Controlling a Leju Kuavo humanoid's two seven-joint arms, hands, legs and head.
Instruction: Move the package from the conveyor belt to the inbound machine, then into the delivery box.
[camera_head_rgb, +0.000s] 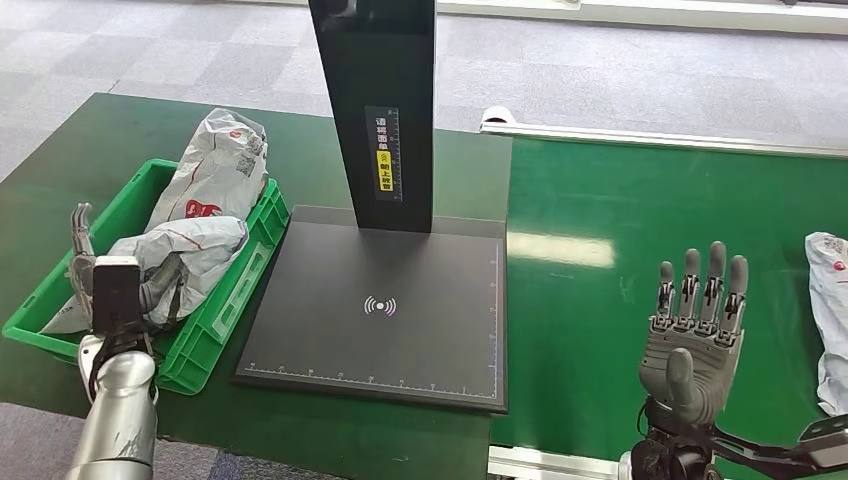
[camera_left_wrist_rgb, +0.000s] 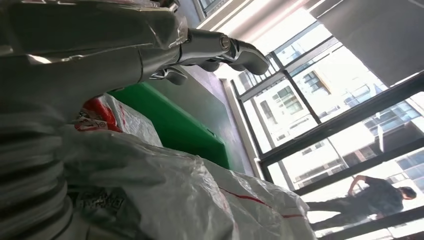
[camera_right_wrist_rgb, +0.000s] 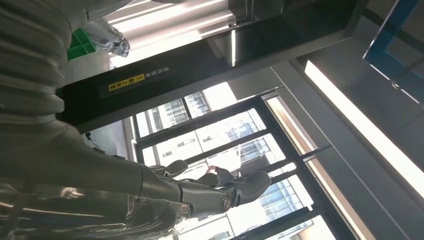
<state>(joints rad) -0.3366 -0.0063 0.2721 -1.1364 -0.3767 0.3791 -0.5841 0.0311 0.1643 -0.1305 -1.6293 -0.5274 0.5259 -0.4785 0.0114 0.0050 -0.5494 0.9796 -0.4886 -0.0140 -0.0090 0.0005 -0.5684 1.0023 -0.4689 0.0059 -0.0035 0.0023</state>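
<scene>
From the head view, a dark green table (camera_head_rgb: 60, 160) stands on a grey tiled floor (camera_head_rgb: 120, 50). On its left side sits a bright green delivery box (camera_head_rgb: 215, 325) holding grey plastic packages (camera_head_rgb: 215, 165) with red print. At the middle lies the inbound machine (camera_head_rgb: 400, 330), a flat black plate with a white scan symbol and a tall black post rising from its far edge, bearing a yellow label. To the right runs the green conveyor belt (camera_head_rgb: 620, 200), glossy with a window's reflection. One more package (camera_head_rgb: 828, 320) lies on the belt at the picture's right edge. The left hand (camera_head_rgb: 85, 262) hangs over the box's near end, beside the bags; whether it touches them is hard to judge. The right hand (camera_head_rgb: 695, 325) is raised above the belt, fingers straight and slightly apart, holding nothing.

In the left wrist view, the left hand's fingers (camera_left_wrist_rgb: 235, 50) reach out straight and free above crumpled bag plastic, with the box's green wall behind. Large windows show beyond, and a person (camera_left_wrist_rgb: 370, 200) in the distance.

In the right wrist view, the right hand's fingers (camera_right_wrist_rgb: 235, 187) extend unclenched before tall windows, under the machine's black post.
</scene>
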